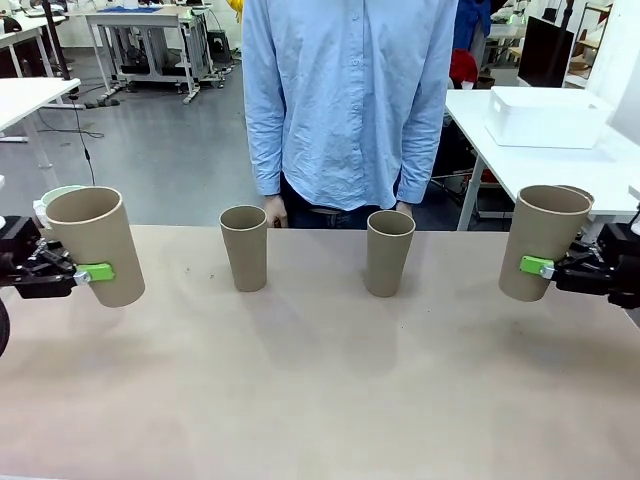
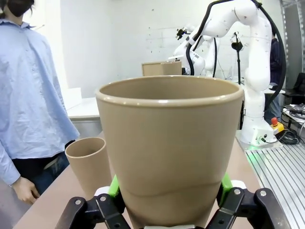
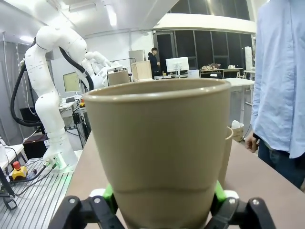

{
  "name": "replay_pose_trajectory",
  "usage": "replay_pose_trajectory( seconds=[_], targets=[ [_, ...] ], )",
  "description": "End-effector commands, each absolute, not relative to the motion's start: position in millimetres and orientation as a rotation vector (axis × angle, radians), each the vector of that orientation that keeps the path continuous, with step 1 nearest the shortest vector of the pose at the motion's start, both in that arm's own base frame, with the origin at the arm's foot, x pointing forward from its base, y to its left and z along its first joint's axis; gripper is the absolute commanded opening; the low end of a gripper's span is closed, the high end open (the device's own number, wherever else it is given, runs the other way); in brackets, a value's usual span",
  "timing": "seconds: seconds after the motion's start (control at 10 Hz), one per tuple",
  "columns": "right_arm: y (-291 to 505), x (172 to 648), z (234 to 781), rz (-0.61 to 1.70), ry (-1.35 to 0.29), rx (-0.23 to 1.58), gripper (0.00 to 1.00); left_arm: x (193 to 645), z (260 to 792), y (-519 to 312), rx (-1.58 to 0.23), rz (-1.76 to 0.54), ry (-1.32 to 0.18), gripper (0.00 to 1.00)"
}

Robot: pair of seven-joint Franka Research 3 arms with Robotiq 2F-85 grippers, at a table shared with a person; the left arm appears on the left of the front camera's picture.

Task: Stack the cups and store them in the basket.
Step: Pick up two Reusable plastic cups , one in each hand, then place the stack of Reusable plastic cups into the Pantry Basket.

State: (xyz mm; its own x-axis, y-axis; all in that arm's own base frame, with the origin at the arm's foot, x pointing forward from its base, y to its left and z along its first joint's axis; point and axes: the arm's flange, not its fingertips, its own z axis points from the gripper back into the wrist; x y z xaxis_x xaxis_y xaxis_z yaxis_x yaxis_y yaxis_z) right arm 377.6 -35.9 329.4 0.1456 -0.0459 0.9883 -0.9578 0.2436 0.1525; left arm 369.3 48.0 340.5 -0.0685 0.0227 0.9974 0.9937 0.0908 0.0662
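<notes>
Left tool (image 1: 95, 271): clamped on tall kraft-brown paper cup (image 1: 95, 235), frame left. Right tool (image 1: 537, 266): clamped on 2nd brown cup (image 1: 543, 230), frame right. 2 loose brown cups (image 1: 244, 245) upright mid-frame. Judged: nothing stacked or stored yet.

The counter (image 1: 320, 400) is a flat, matte, pale brown surface that runs across the whole front view. Two kraft-brown paper cups stand directly on it, upright with mouths up, toward the far edge where the person stands. The left-hand cup (image 1: 244, 247) and the right-hand cup (image 1: 389, 252) are well apart, and each throws a soft shadow on the counter around its base.
</notes>
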Motion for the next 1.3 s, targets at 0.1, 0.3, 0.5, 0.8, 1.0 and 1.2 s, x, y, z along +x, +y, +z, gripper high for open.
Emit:
replay_pose_trajectory(
  seconds=[0.1,0.3,0.5,0.8,1.0,1.2],
  targets=[
    [-30.9,380.4,330.0,0.897,-1.225,1.111,0.84,373.1,338.8,42.6,-1.121,-1.175,-1.297,0.85],
    [-30.9,380.4,330.0,0.897,-1.225,1.111,0.84,373.1,338.8,42.6,-1.121,-1.175,-1.297,0.85],
    [-30.9,380.4,330.0,0.897,-1.225,1.111,0.84,373.1,338.8,42.6,-1.121,-1.175,-1.297,0.85],
    [-30.9,380.4,330.0,0.897,-1.225,1.111,0.84,373.1,338.8,42.6,-1.121,-1.175,-1.297,0.85],
    [-30.9,380.4,330.0,0.897,-1.225,1.111,0.84,373.1,338.8,42.6,-1.121,-1.175,-1.297,0.85],
    [-30.9,380.4,330.0,0.897,-1.225,1.111,0.84,373.1,338.8,42.6,-1.121,-1.175,-1.297,0.85]
  ],
)
